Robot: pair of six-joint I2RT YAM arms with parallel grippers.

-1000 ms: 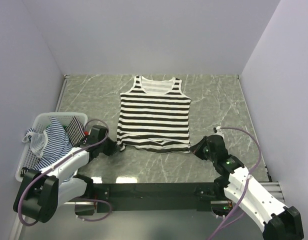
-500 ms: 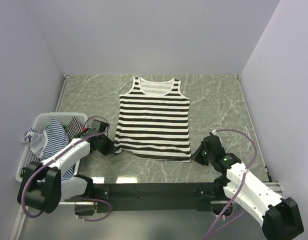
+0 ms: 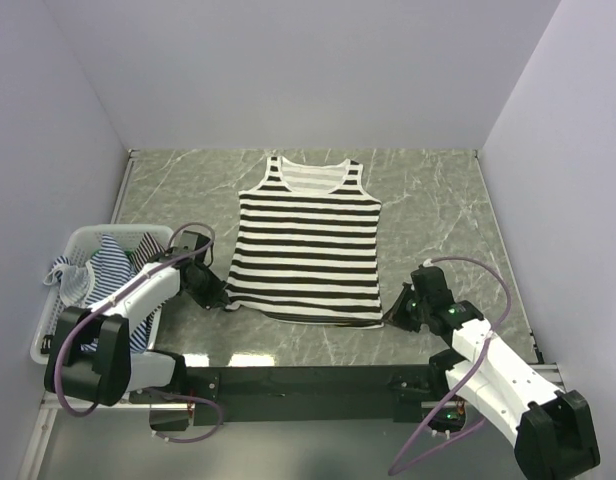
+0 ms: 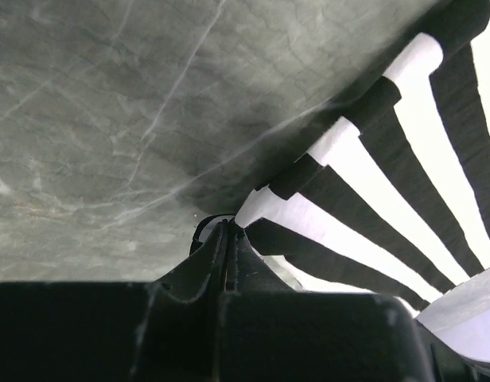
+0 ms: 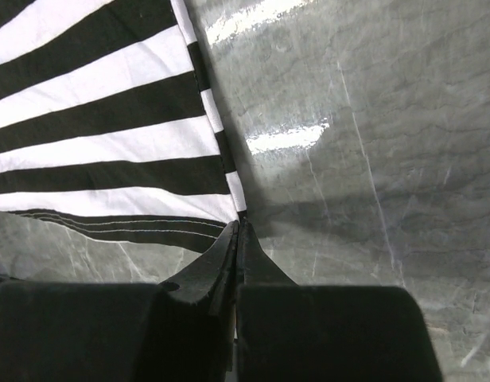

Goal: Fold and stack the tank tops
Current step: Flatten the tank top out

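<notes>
A black-and-white striped tank top (image 3: pixel 308 245) lies flat on the marble table, neck toward the back wall. My left gripper (image 3: pixel 221 298) is shut on its near left hem corner (image 4: pixel 253 208). My right gripper (image 3: pixel 393 316) is shut on the near right hem corner (image 5: pixel 239 208). Both hold the hem low at the table. More blue-and-white striped tank tops (image 3: pixel 106 275) lie bunched in the white mesh basket (image 3: pixel 58 312) at the left.
The basket stands against the left wall beside my left arm. Walls close the table at the back, left and right. Bare marble (image 3: pixel 428 200) lies right of the top and behind it.
Both grippers have pulled the hem corners toward the near edge. The rumpled hem now lies flatter and straighter.
</notes>
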